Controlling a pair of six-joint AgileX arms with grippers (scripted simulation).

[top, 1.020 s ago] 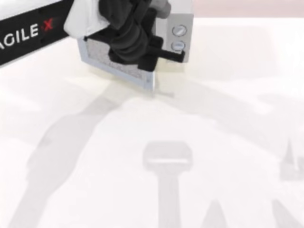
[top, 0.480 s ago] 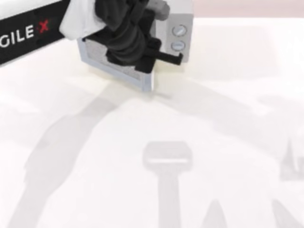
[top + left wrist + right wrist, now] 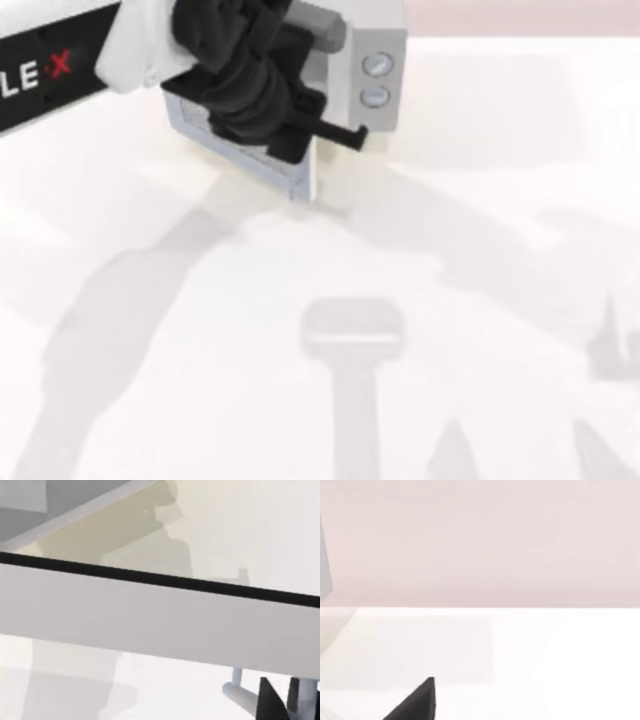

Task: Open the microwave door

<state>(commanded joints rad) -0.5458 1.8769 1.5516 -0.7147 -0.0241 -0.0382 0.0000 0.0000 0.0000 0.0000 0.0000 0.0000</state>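
Grey mesh-windowed microwave door [image 3: 300, 180] stood partly swung out from the boxy microwave [image 3: 385, 70]; left gripper [image 3: 345, 133] beside it, jaws' state unclear; more swing remained.

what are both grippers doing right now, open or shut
Left gripper: at the microwave door; fingers cannot be told.
Right gripper: parked, cannot be told.

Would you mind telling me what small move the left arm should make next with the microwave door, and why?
Probably keep swinging the microwave door outward toward the top view's left: the left gripper is at its free edge, and the door stands only partly open from the microwave.
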